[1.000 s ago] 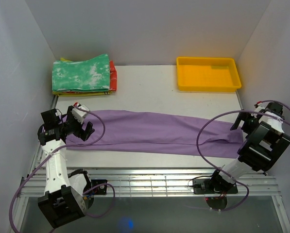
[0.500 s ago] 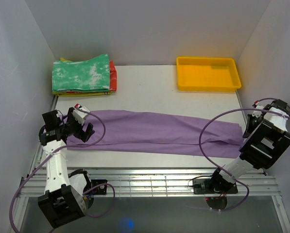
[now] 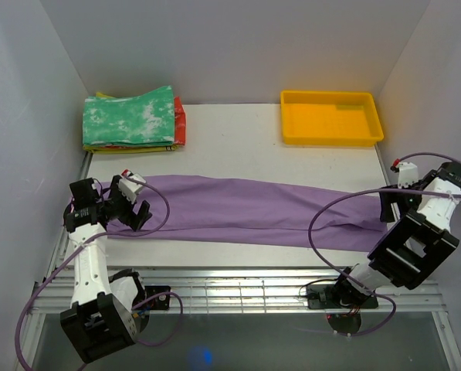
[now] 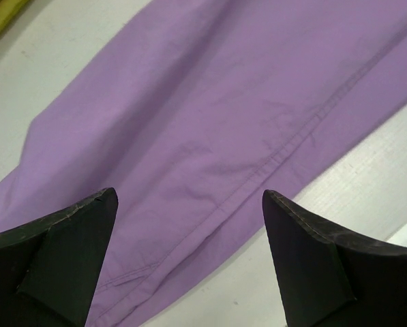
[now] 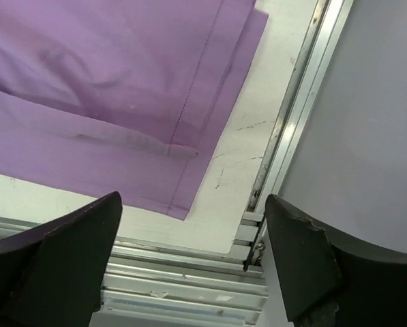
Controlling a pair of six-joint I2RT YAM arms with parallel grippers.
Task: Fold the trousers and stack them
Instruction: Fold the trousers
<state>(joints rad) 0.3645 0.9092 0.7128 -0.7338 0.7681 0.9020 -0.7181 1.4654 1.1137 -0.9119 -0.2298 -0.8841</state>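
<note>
Lilac trousers [image 3: 245,212] lie stretched flat across a table [image 3: 238,131]. The left gripper [image 4: 188,196] and right gripper [image 5: 193,199] hover over opposite ends, jaws spread wide, holding nothing.

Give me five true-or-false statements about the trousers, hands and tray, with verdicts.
1. The trousers lie spread lengthwise across the table. True.
2. The left hand grips the trousers. False: it is open above them, holding nothing.
3. The right hand is open. True.
4. The tray holds a folded garment. False: nothing shows in it.
5. The folded stack sits at the table's far left corner. True.
</note>
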